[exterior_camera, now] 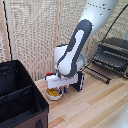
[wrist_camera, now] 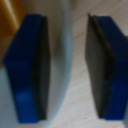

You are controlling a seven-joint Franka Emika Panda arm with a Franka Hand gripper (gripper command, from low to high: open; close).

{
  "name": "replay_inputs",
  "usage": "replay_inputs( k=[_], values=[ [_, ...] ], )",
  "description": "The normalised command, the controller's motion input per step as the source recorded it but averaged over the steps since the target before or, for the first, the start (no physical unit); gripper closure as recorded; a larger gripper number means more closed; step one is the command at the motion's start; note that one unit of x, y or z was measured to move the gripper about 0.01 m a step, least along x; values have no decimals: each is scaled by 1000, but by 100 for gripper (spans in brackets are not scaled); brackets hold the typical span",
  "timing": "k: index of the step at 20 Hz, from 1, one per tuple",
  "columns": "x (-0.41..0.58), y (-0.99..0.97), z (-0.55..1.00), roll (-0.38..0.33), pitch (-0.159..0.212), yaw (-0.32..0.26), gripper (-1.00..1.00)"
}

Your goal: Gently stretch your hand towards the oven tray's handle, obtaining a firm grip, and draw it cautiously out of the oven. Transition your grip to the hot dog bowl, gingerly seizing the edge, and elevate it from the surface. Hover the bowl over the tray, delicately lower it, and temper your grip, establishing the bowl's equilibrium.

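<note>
Big black oven (exterior_camera: 114, 54) at 2 o'clock, tray (exterior_camera: 98, 73) already pulled out in front — first job looks done. Hand (exterior_camera: 61, 86) down at the hot dog bowl (exterior_camera: 54, 92), near 7 o'clock by the black bin (exterior_camera: 17, 95). Fingers (wrist_camera: 31, 70) apart, white bowl rim between them, one pad touching — not squeezed yet. Left to do: squeeze, lift, set on tray.

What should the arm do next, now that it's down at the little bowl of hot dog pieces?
Probably close the end effector. In the wrist view the white rim of the hot dog bowl runs between the two blue fingers, with a gap remaining on one side, so it looks placed but not yet clamped. The oven tray already sticks out of the oven.
</note>
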Motion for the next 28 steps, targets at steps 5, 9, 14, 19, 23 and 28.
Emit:
replay_inputs(
  k=[5, 9, 14, 19, 23, 28],
  values=[
    [78, 0, 77, 20, -19, -79, 100],
    [129, 0, 388, 112, -3, -67, 100],
    [245, 10, 606, 143, 71, -114, 100],
    [337, 29, 632, 128, 111, -135, 100],
    [524, 30, 702, 65, 121, -150, 100],
    [491, -9, 858, -2, 124, -187, 100]
  ],
)
